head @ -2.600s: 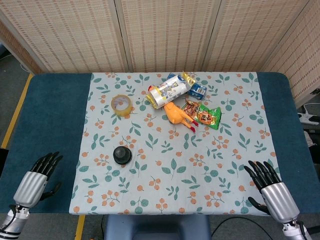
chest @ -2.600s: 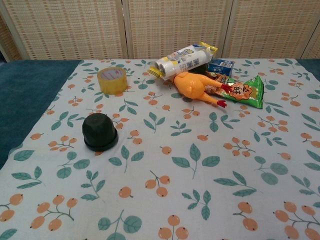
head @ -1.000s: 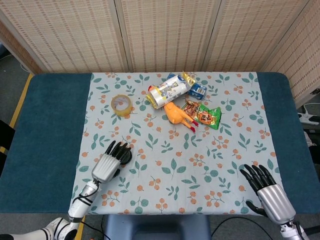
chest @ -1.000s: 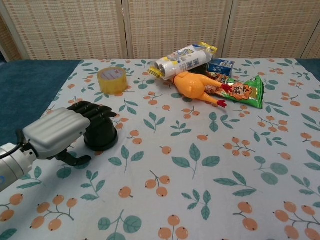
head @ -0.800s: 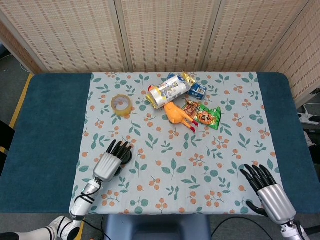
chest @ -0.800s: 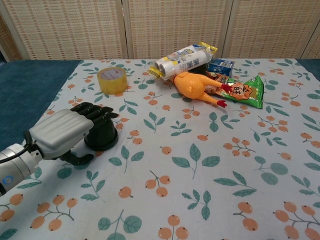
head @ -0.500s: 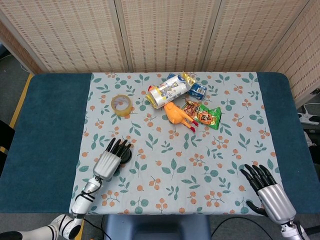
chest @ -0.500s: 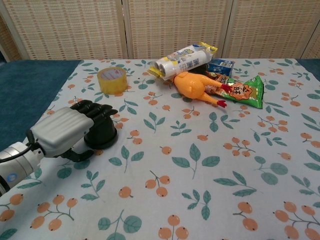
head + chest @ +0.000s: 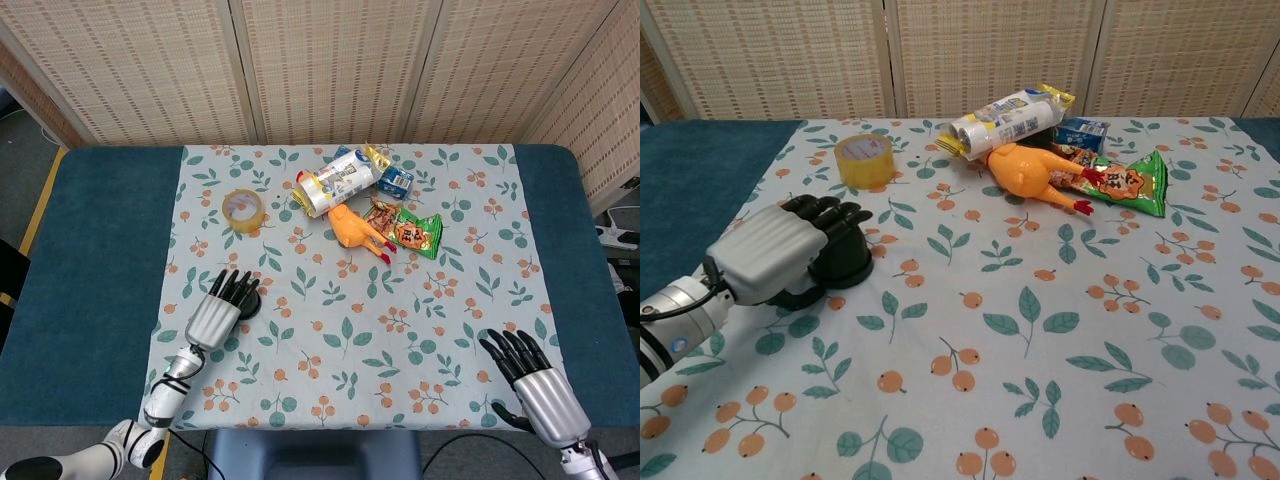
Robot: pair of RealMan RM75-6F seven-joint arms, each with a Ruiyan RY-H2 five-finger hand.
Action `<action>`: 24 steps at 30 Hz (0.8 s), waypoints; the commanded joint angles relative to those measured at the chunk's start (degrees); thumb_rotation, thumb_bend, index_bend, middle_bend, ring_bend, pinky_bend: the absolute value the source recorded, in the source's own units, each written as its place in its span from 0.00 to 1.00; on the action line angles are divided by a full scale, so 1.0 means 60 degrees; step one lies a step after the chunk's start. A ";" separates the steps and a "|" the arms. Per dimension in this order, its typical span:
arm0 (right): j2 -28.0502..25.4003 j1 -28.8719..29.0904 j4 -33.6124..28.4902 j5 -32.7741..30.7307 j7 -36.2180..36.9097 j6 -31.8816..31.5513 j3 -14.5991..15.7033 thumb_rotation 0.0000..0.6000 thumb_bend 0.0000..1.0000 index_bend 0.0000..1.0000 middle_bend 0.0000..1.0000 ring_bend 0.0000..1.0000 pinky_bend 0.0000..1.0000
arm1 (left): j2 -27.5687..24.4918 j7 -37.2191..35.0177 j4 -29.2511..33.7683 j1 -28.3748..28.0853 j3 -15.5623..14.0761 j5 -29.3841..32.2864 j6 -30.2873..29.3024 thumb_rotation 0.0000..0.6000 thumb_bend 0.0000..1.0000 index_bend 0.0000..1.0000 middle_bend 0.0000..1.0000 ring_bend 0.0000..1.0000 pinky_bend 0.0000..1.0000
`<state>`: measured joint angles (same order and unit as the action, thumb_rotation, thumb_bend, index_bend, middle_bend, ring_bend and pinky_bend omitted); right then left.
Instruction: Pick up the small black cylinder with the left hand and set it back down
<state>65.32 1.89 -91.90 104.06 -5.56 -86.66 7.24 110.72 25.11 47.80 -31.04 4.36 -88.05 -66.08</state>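
Two hands show in the head view. The left hand (image 9: 218, 312) lies over the small black cylinder (image 9: 247, 304) on the left part of the floral cloth (image 9: 400, 330), and its dark fingers (image 9: 236, 285) reach across the top of the cylinder. Only a dark edge of the cylinder shows at the right of the fingers, so from here I cannot tell which way its axis points. The right hand (image 9: 535, 385) hovers over the near right corner of the blue table (image 9: 90, 250), fingers spread apart and holding nothing. Farther back lie a yellow tape roll (image 9: 243, 209), a rubber chicken (image 9: 358, 231) and a green snack bag (image 9: 413, 232).

In the chest view, the cylinder (image 9: 845, 257) stands upright on its wider base, its long axis vertical, and the base is on the cloth (image 9: 1060, 330). The left hand (image 9: 775, 250) covers its left side and its top, the fingers (image 9: 830, 212) curl over the dome, and the thumb is under the palm at the near side. It seems to grip the cylinder, which is not lifted. The right hand is not seen here.

Compared with half a second ago, the left hand has moved a little forward and closed more tightly on the cylinder; the cylinder has shifted slightly with it, but the right hand and the other things have not changed place.
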 commanded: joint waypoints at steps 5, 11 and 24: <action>0.0009 -0.0001 -0.0019 -0.0009 -0.0024 0.0018 0.0008 1.00 0.09 0.00 0.00 0.00 0.00 | 0.0540 -0.0952 -0.1211 -0.0024 -0.0294 -0.0457 -0.0766 1.00 0.50 0.45 0.52 0.45 0.61; 0.0013 -0.0005 -0.0027 -0.0003 -0.0040 0.0026 0.0020 1.00 0.09 0.00 0.00 0.00 0.00 | 0.0931 -0.1911 -0.2075 -0.0062 -0.0464 -0.0714 -0.1240 1.00 0.59 0.60 0.65 0.58 0.72; 0.0011 0.0004 -0.0025 0.0017 -0.0049 0.0058 0.0047 1.00 0.09 0.00 0.00 0.00 0.00 | 0.1241 -0.2900 -0.2810 -0.0106 -0.0459 -0.0807 -0.2001 1.00 0.60 0.66 0.71 0.63 0.77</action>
<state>65.38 1.91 -92.04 104.17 -5.86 -86.32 7.52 117.96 8.03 31.39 -31.62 1.55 -92.83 -77.45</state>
